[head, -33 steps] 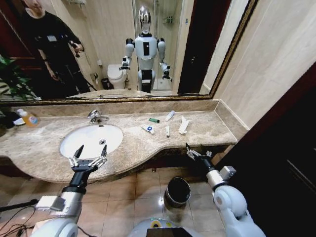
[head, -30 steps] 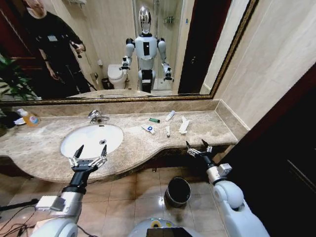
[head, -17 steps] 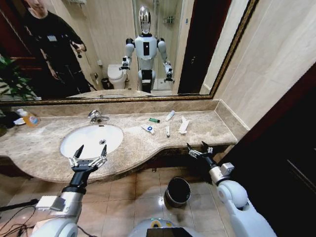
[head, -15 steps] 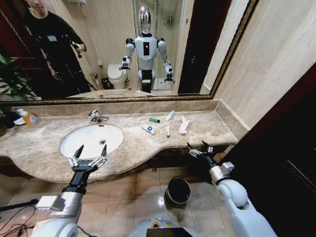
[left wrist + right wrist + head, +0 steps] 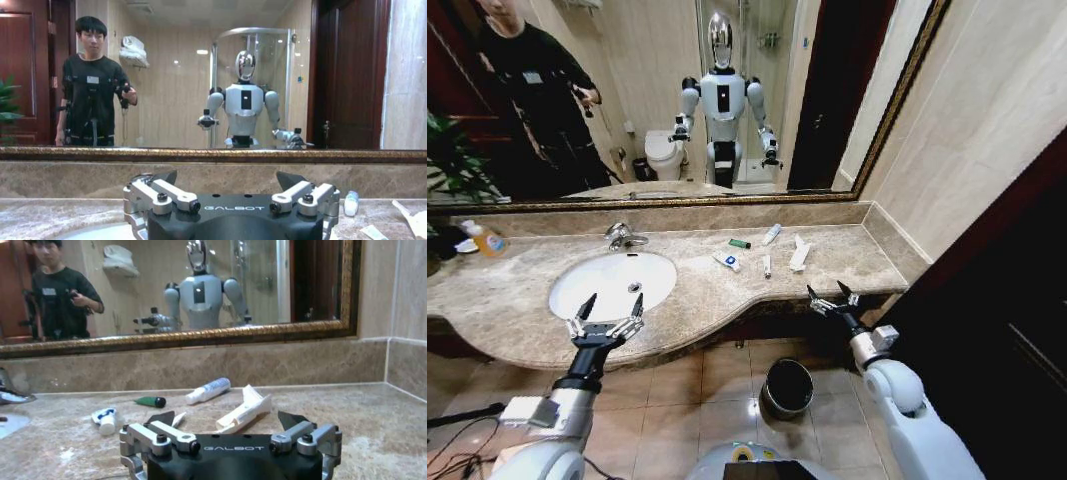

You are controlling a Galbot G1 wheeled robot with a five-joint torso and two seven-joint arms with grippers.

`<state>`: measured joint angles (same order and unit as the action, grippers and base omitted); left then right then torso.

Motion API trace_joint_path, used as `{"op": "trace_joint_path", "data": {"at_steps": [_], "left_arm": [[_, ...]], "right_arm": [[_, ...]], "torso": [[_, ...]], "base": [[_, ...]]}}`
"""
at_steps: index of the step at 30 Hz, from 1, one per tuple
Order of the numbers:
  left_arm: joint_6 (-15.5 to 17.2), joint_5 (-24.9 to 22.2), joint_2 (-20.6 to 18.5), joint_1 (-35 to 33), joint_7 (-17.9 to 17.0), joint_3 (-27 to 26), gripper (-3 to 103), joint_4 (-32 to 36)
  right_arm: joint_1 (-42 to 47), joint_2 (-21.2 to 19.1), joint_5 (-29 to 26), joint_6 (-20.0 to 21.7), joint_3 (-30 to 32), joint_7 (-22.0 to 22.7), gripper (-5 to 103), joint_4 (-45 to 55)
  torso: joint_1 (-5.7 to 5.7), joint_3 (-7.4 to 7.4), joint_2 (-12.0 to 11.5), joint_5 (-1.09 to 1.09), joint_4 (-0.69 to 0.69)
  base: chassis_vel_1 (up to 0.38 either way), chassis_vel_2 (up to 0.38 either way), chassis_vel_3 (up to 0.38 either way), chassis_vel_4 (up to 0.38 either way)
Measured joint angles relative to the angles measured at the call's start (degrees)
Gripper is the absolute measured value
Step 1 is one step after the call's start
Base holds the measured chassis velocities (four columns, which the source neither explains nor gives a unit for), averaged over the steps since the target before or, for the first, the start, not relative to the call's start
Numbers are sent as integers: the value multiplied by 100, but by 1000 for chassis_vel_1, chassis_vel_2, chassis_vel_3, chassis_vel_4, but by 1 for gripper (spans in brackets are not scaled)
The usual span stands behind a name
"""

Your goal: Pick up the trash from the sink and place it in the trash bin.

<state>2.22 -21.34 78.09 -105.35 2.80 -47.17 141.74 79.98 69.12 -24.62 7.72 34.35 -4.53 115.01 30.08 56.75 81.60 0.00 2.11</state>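
Right gripper [image 5: 832,298] spread wide at the marble counter's front edge, holding nothing. Left gripper [image 5: 606,322] also splayed, empty, by the oval white sink [image 5: 577,305]. Beyond lie the white tubes and crumpled wrapper [image 5: 798,254]: probably light, soft, slippery, so pinch mid-body. Shiny metal trash bin [image 5: 786,388] sits below.

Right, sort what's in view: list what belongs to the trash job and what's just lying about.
Belongs to the job:
white tube
green piece
sachet
small tube
crumpled wrapper
sink
trash bin
left pincer, open, and right pincer, open

Just lying about:
orange-liquid bottle
tap
mirror
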Motion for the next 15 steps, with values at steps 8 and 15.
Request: {"op": "trace_joint_path", "data": {"at_steps": [8,15], "left_arm": [[0,0,0,0,0,0,100,0],[0,0,0,0,1,0,100,0]], "right_arm": [[-492,-199,-549,697,-120,404,100,-95],[-1109,-292,-847,742,-278,595,100,-596]], "torso": [[0,0,1,0,0],[0,0,1,0,0]], "base": [[0,0,0,0],[0,0,0,0]]}}
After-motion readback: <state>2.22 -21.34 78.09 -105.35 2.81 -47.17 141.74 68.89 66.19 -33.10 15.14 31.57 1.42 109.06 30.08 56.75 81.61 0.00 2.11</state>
